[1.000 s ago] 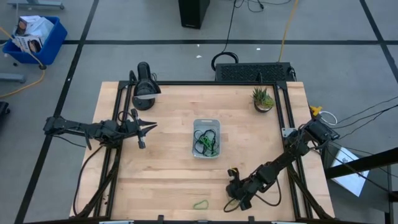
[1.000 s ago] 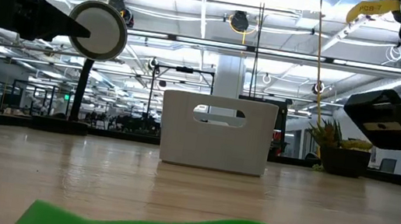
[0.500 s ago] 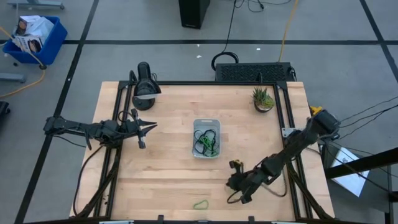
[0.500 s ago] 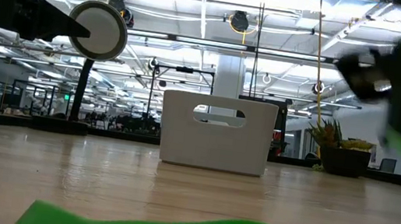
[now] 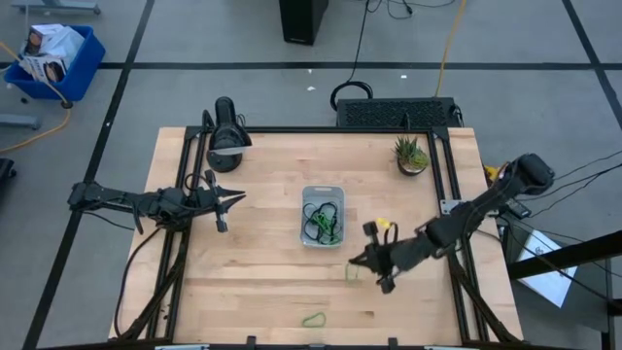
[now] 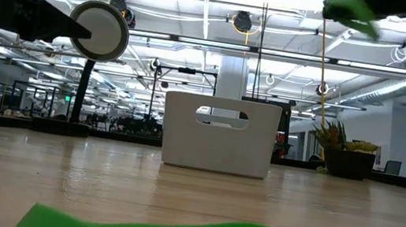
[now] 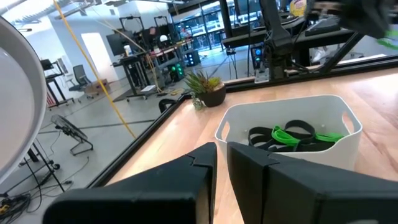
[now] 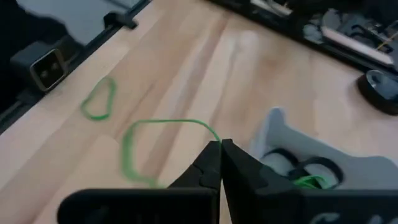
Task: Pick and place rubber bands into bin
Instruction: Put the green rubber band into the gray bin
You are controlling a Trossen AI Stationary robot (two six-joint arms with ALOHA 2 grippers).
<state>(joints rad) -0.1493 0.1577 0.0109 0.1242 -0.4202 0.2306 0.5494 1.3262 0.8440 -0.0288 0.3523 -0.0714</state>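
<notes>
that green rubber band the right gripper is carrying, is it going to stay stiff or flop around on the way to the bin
Probably floppy: the green rubber band hangs as a slack loop from the shut right gripper. It looks thin and light, so it may swing. Pinched only at one edge, it could slip before the bin.

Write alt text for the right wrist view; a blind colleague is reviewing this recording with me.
The right gripper, fingers shut, holds a thin green rubber band that hangs as a loop above the wooden table. A second green rubber band lies flat on the table farther off, and the translucent bin beside the gripper already contains dark and green bands.
</notes>
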